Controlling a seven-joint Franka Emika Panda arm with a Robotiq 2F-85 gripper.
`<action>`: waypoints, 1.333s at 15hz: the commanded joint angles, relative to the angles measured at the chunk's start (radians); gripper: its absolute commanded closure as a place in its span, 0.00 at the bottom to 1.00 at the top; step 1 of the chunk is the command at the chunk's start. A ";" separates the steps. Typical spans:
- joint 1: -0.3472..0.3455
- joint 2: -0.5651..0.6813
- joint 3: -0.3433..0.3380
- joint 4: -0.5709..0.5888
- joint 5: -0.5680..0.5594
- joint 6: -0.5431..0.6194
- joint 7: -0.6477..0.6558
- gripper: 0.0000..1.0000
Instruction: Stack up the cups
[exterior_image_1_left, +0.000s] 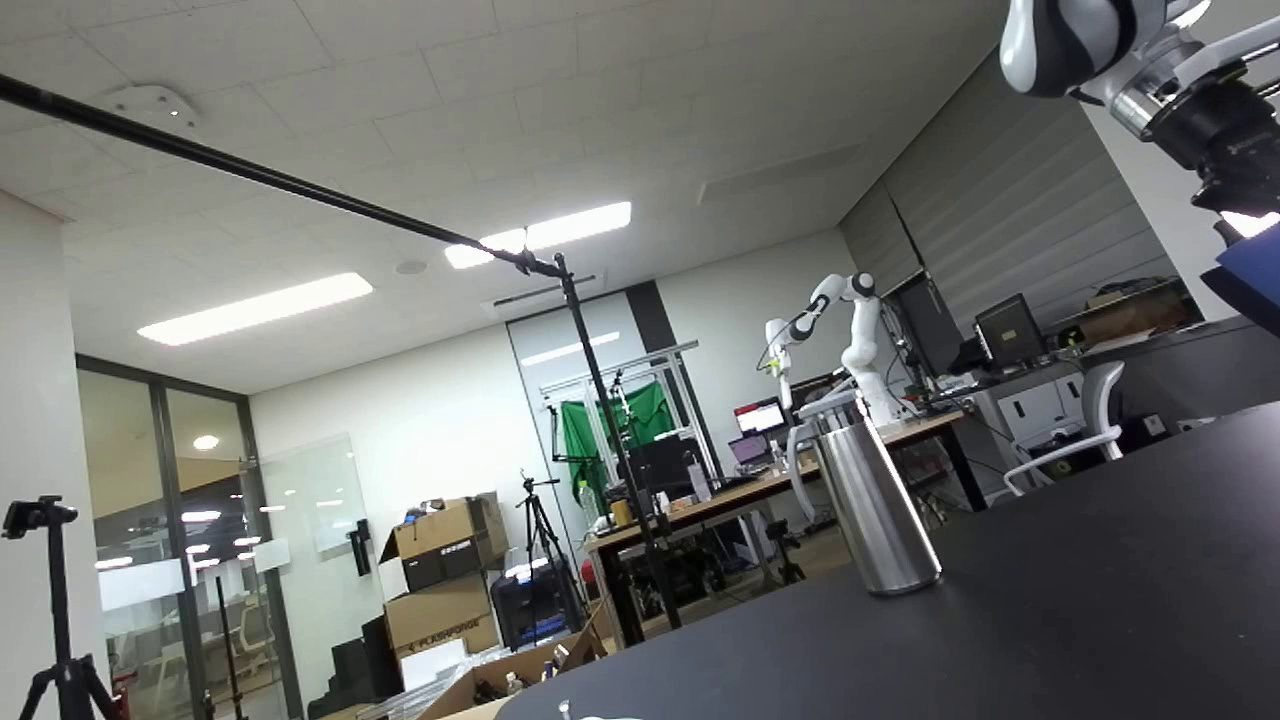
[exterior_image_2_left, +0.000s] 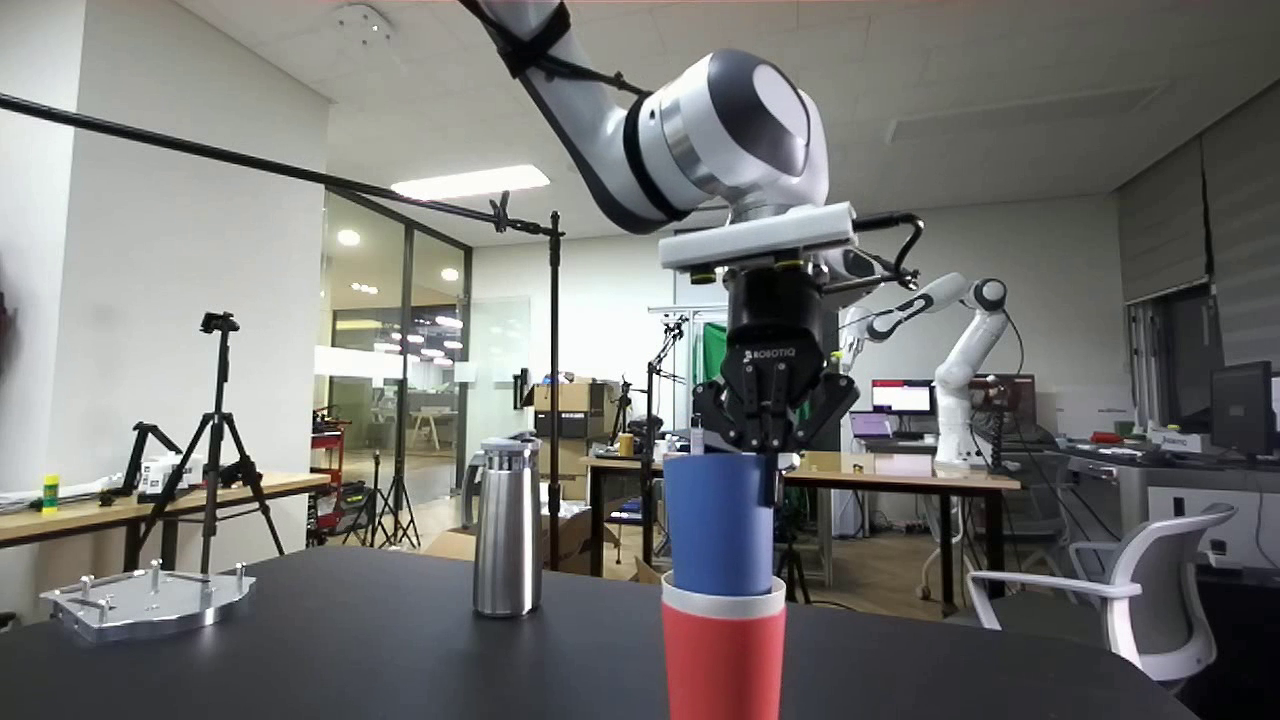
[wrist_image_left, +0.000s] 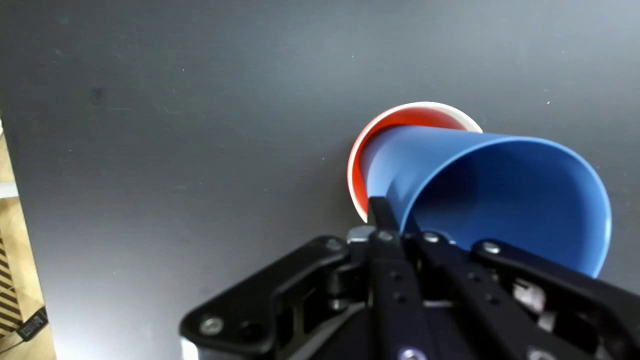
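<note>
My gripper (exterior_image_2_left: 770, 465) is shut on the wall of the blue cup (exterior_image_2_left: 718, 520) at its rim, one finger inside and one outside. The blue cup is roughly upright, mouth up. Its lower end is at the mouth of a red cup (exterior_image_2_left: 724, 655) with a white rim and appears to be just inside it. In the wrist view, the fingertips (wrist_image_left: 395, 215) pinch the near rim of the blue cup (wrist_image_left: 510, 195), with the red cup (wrist_image_left: 357, 170) partly hidden behind it. The blue cup (exterior_image_1_left: 1255, 275) and gripper (exterior_image_1_left: 1225, 205) are cut off in an exterior view. No all-white cup shows.
A tall silver metal cylinder with a handle (exterior_image_2_left: 508, 535) stands on the black table (exterior_image_2_left: 400, 650), also seen in an exterior view as the silver cylinder (exterior_image_1_left: 875, 510). A metal plate with posts (exterior_image_2_left: 150, 602) lies at the table's far left. A white chair (exterior_image_2_left: 1150, 600) stands beyond the edge.
</note>
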 joint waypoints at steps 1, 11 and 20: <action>-0.003 -0.030 -0.001 -0.069 0.007 0.055 0.019 0.99; 0.001 -0.008 -0.011 -0.144 -0.015 0.150 0.045 0.99; 0.004 -0.015 -0.009 -0.157 -0.017 0.138 0.048 0.53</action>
